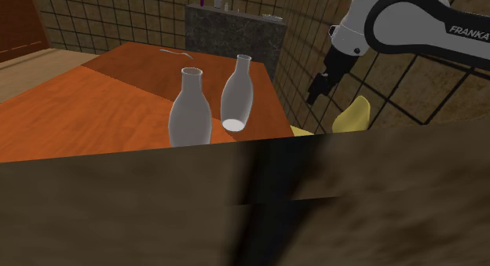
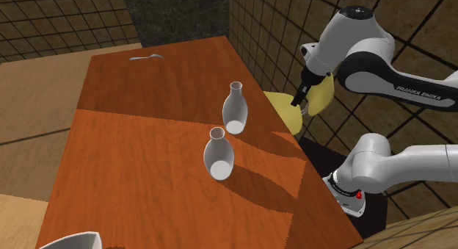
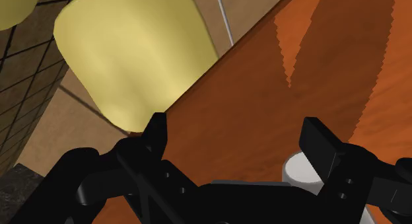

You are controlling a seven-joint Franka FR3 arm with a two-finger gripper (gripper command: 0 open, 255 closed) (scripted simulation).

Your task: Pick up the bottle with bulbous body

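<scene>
Two pale grey bottles stand on the orange-brown wooden table (image 1: 78,115). The bulbous bottle (image 1: 189,109) (image 2: 219,155) has a wide rounded body and a short neck. The slimmer bottle (image 1: 235,96) (image 2: 235,108) stands just beyond it. My black gripper (image 1: 318,90) (image 2: 297,100) hangs past the table's edge, above a yellow chair, well to the shoulder view's right of both bottles. In the wrist view the gripper (image 3: 241,140) is open, its fingers (image 3: 158,129) apart with nothing between them. A pale rounded thing (image 3: 300,170) peeks out by one finger; I cannot tell which bottle it is.
A yellow chair (image 1: 351,115) (image 2: 286,112) (image 3: 132,51) sits against the table's side under the gripper. A grey counter (image 1: 235,29) stands behind the table. A utensil (image 2: 147,57) lies at the far end, a white bowl (image 2: 70,242) at the near corner. Tiled walls surround.
</scene>
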